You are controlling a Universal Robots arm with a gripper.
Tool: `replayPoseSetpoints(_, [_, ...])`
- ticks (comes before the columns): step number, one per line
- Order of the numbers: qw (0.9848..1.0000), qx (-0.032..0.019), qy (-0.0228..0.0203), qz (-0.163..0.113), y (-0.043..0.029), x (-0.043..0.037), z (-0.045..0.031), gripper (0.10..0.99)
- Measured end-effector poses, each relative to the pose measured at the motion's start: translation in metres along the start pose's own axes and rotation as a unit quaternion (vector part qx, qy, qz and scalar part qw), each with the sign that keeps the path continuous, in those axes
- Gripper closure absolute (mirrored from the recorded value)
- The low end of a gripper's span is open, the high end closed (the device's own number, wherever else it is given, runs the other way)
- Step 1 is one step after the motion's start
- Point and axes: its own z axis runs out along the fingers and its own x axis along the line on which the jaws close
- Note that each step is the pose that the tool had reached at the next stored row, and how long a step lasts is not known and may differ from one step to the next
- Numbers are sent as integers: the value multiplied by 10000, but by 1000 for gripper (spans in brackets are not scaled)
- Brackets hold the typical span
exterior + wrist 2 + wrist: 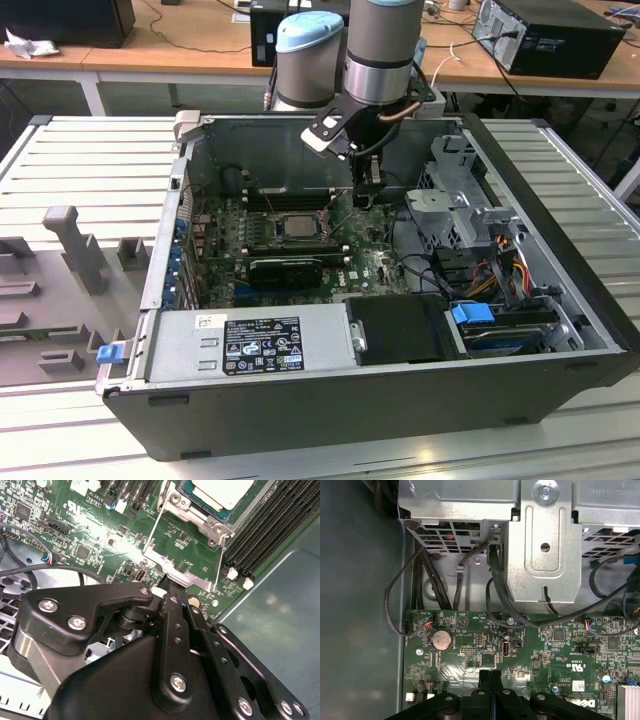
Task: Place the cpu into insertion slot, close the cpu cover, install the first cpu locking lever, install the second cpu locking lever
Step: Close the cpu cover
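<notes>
Cpu (297, 226) seated in the insertion slot (274, 226) just left of centre in the exterior view, cpu cover (186, 575) hinged open beside it, jaws clenched against its front tab, which looks like thin, stiff, light sheet metal, best worked from that tab, clear of the cpu.

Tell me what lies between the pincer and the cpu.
In the second wrist view, the cpu cover spans from pincer to cpu, motherboard showing through its cut-out.
</notes>
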Motion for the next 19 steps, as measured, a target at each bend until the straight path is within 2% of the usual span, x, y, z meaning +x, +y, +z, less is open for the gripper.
replayPoseSetpoints(19, [10000,0,0,0,-71,1,29,980])
